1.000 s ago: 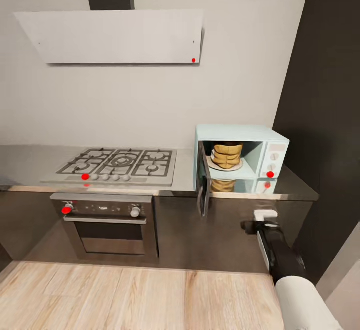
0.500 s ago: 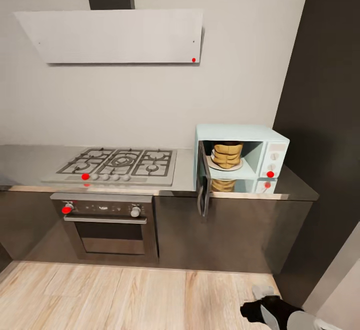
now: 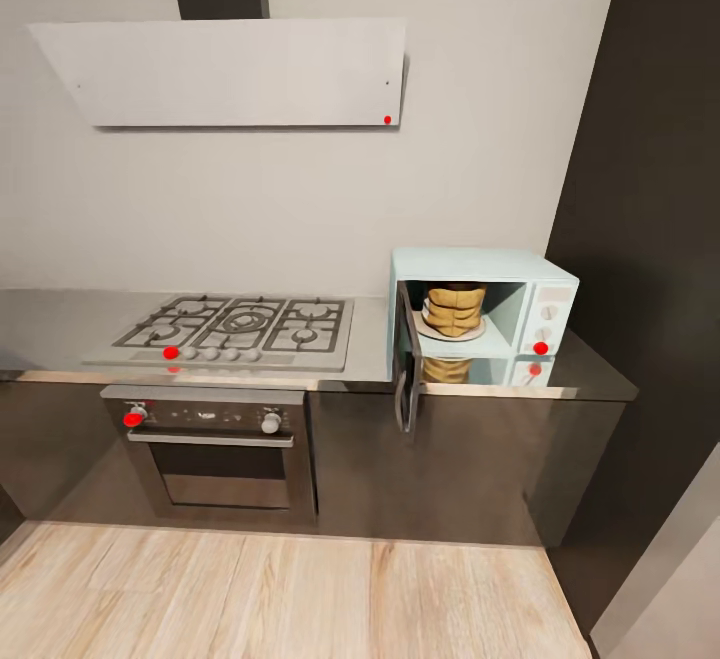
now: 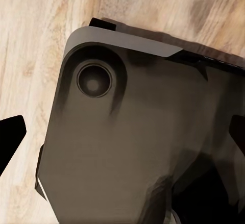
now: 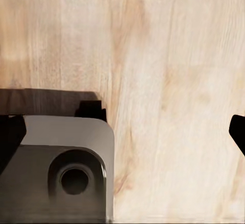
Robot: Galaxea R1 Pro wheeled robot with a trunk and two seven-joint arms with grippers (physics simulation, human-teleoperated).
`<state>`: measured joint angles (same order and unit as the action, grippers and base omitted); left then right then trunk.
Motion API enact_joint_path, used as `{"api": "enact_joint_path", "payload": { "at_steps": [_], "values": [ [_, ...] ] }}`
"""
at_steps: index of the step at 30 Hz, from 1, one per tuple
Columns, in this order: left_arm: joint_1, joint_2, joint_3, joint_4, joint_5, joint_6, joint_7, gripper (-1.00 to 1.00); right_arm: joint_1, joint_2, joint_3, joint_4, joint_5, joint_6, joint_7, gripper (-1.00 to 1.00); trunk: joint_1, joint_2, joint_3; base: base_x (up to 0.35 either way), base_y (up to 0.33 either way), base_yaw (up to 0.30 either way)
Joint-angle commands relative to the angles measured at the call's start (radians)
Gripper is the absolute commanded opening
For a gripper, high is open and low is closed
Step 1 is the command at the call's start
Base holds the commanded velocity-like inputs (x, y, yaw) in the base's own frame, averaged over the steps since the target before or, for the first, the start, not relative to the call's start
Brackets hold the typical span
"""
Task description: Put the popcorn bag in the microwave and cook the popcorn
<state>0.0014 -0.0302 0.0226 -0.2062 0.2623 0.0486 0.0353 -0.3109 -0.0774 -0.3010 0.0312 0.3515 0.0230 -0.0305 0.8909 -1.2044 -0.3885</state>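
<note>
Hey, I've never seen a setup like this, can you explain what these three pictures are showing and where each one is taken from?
This is a simulated two-armed wheeled robot. The big picture comes from its head camera: a grey countertop with a gas hob and a pale blue microwave, its door open. The tan popcorn bag stands inside on a plate. The other two come from cameras on each arm, pointing down at the wooden floor and the robot's dark base. The dark tips at those pictures' edges look like tool fingers, spread apart, with nothing held.
</note>
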Motion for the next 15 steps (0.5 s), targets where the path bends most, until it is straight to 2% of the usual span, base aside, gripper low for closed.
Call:
{"api": "enact_joint_path", "payload": {
  "at_steps": [1, 3, 10, 15],
  "values": [
    [0.000, 0.000, 0.002, -0.002, 0.005, 0.005, 0.003, 1.00, 0.006, 0.001, -0.007, 0.002, 0.011, 0.001, -0.003, 1.00, 0.000, -0.001, -0.001, 0.000, 0.000, 0.000],
    [0.000, -0.001, 0.003, -0.003, 0.005, 0.005, 0.003, 1.00, 0.026, 0.002, -0.008, 0.002, 0.010, 0.005, -0.002, 1.00, 0.000, -0.001, -0.001, 0.000, 0.000, 0.000],
    [0.000, -0.005, 0.003, -0.006, 0.003, 0.006, 0.003, 1.00, 0.033, 0.006, -0.008, 0.003, 0.009, 0.017, -0.002, 1.00, 0.000, -0.001, -0.001, 0.004, 0.000, 0.000],
    [0.000, -0.006, 0.000, -0.003, 0.006, 0.006, 0.003, 1.00, 0.033, 0.007, -0.007, 0.003, 0.009, 0.017, -0.001, 1.00, 0.000, -0.001, -0.001, 0.230, 0.000, 0.000]
  ]
}}
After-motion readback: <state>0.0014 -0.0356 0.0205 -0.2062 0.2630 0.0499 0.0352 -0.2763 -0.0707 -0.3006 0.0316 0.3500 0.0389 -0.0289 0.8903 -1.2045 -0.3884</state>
